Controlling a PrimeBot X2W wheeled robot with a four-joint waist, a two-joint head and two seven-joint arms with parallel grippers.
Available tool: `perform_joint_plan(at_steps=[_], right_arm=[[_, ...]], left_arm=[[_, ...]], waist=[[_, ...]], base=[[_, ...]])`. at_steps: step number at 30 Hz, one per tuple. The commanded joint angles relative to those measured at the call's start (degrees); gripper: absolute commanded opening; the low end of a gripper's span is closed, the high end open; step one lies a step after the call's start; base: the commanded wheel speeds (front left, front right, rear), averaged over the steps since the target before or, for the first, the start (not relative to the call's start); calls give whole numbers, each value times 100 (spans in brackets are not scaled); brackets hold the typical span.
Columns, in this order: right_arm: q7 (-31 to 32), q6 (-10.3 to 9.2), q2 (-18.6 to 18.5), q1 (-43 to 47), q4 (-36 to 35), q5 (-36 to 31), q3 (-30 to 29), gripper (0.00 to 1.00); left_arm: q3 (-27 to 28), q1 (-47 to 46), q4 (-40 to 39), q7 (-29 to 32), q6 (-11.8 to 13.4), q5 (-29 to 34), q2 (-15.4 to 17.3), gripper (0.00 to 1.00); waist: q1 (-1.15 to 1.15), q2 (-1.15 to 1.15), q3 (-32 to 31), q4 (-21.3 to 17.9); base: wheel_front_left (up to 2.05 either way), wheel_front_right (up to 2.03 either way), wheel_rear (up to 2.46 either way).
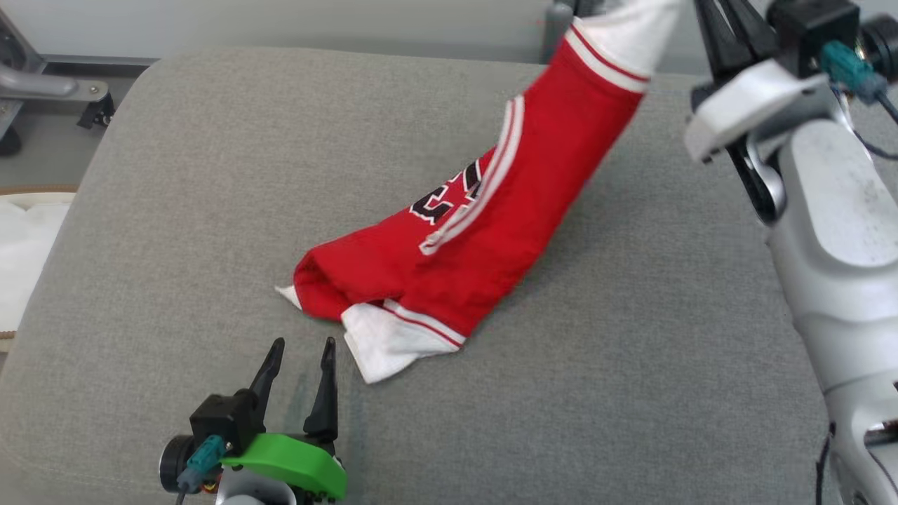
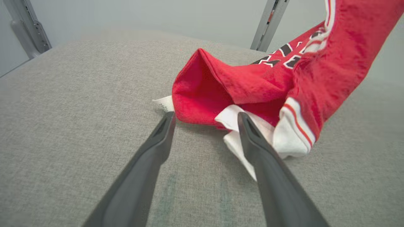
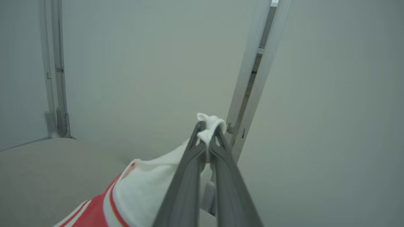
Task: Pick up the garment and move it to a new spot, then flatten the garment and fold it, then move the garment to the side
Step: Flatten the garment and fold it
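while the right gripper [image 3: 207, 132] is clamped together on a bunched white edge of the garment, it holds that end up in the air at the upper right of the head view, above the far edge of the grey cushion [image 1: 210, 175]. garment is a red jersey [image 1: 491, 231] with white and red striped trim and black lettering [image 1: 445, 196] partly hidden in a fold. it hangs stretched on a slant from the raised end down to its lower end, which rests on the middle of the cushion, crumpled, with a white hem [image 1: 382, 344] sticking out underneath toward the robot. left gripper [image 1: 303, 345] sits low at the near left, fingers spread wide apart, holding nothing, tips pointing at the resting end and just short of it. in the left wrist view one finger [image 2: 252, 138] overlaps the white hem; cannot tell if it touches. a metal post [image 3: 255, 78] stands against the pale wall behind the raised gripper. white cloth [image 1: 21, 245] lies off the cushion's left side.
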Motion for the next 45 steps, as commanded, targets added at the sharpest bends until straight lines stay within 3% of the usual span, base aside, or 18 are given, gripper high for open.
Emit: perform_joint_plan(at_steps=[1, 2, 3, 10, 15, 19, 24, 28, 32, 36, 44, 45], right_arm=[[-2, -11, -88, 253, 76, -87, -170, 0], [-4, -11, -191, 493, 162, -179, -408, 18], [-5, -11, -261, 714, 254, -268, -608, 100], [-7, -11, -223, 1686, 243, -580, -1542, 100], [-7, -10, 17, 2016, -56, -648, -1494, 100], [-7, -11, 255, 2173, -335, -473, -859, 100], [-7, -10, 442, 2252, -585, -63, 405, 100], [-7, -11, 523, 2159, -620, 436, 1416, 100], [-7, -11, 565, 2019, -462, 806, 2052, 100], [-7, -11, 584, 1916, -119, 934, 2245, 100], [-7, -10, 632, 1758, 369, 805, 2070, 100], [-7, -11, 634, 1757, 410, 793, 2064, 69]], left_arm=[[-17, -139, -26, -3, 15, 17, 26, 100], [-27, -151, -26, -3, 15, 14, 35, 100], [-40, -161, -23, -3, 15, 5, 42, 100], [-85, -240, -22, -3, 14, 4, 99, 100], [-111, -271, -2, -3, 14, 1, 128, 100], [-145, -267, 6, -3, 14, -12, 136, 100], [-203, -285, 15, -3, 14, -20, 122, 100], [-218, -271, 12, -3, 14, -28, 101, 100], [-242, -269, 6, -3, 14, -45, 78, 100], [-228, -281, -20, -3, 14, -65, 60, 100], [-246, -360, -89, -3, 14, -93, 27, 100], [-241, -373, -91, -3, 14, -98, 23, 100]], waist=[[0, 0, 89, -116], [0, 0, 102, -154], [0, 0, 110, -193], [0, 0, 158, -453], [0, 0, 144, -536], [0, 0, 125, -535], [0, 0, 138, -398], [0, 0, 166, -230], [0, 0, 214, -45], [0, 0, 290, 120], [0, 0, 493, 334], [0, 0, 513, 349]], base=[[0, 0, 0], [0, 0, 0], [0, 0, 0], [0, 0, 0], [0, 0, 0], [0, 0, 0], [0, 0, 0], [0, 0, 0], [0, 0, 0], [0, 0, 0], [0, 0, 0], [0, 0, 0]])
